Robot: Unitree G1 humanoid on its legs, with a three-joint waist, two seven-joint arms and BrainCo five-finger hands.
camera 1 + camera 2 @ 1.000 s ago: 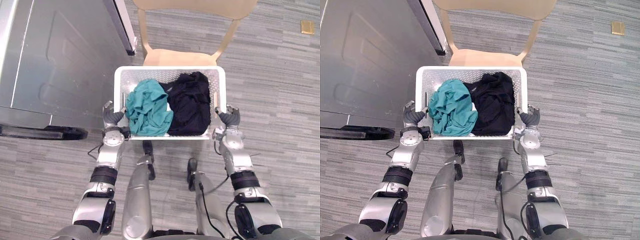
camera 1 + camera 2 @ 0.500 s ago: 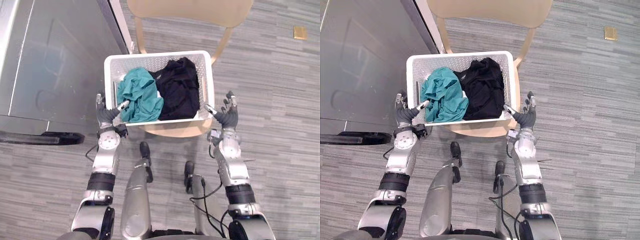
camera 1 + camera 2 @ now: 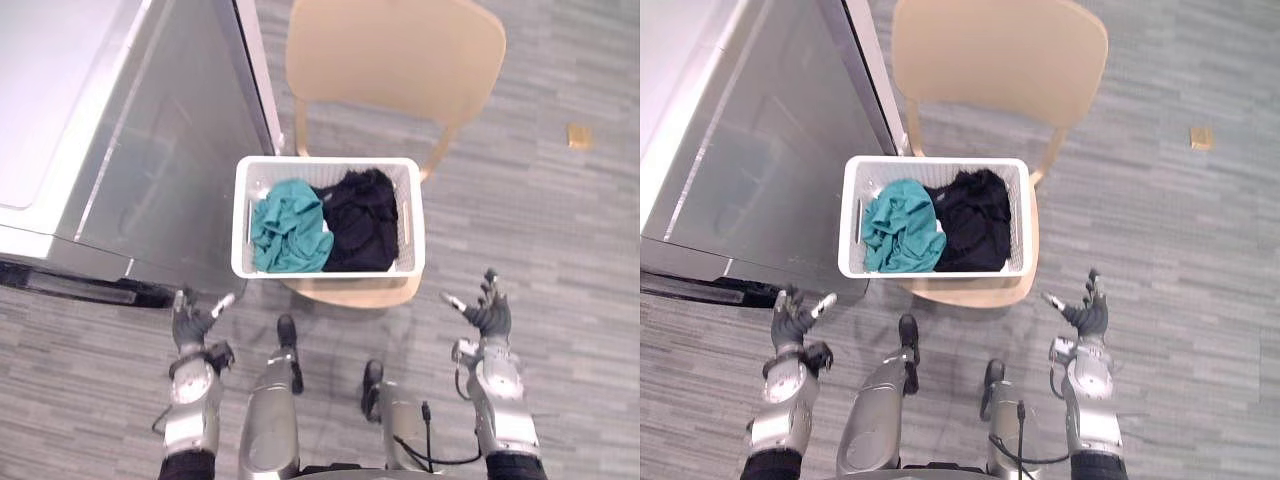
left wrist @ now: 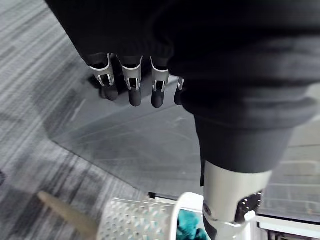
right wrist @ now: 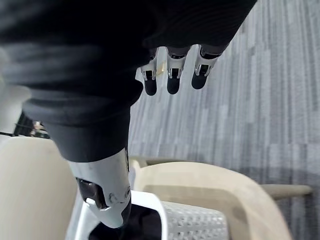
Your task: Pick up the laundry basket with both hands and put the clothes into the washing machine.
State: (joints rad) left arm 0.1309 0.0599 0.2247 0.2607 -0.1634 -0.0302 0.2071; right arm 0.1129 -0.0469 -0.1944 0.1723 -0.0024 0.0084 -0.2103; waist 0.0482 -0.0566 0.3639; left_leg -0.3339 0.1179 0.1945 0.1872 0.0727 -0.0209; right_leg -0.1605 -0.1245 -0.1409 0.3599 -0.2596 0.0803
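The laundry basket stands on the chair seat, clothes inside; left hand and right hand hang spread, empty, well apart from it: it has been set down

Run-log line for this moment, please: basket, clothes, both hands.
basket: white laundry basket on chair seat | contents: teal garment, black garment | left hand: fingers open, clear of basket | right hand: fingers open, clear of basket
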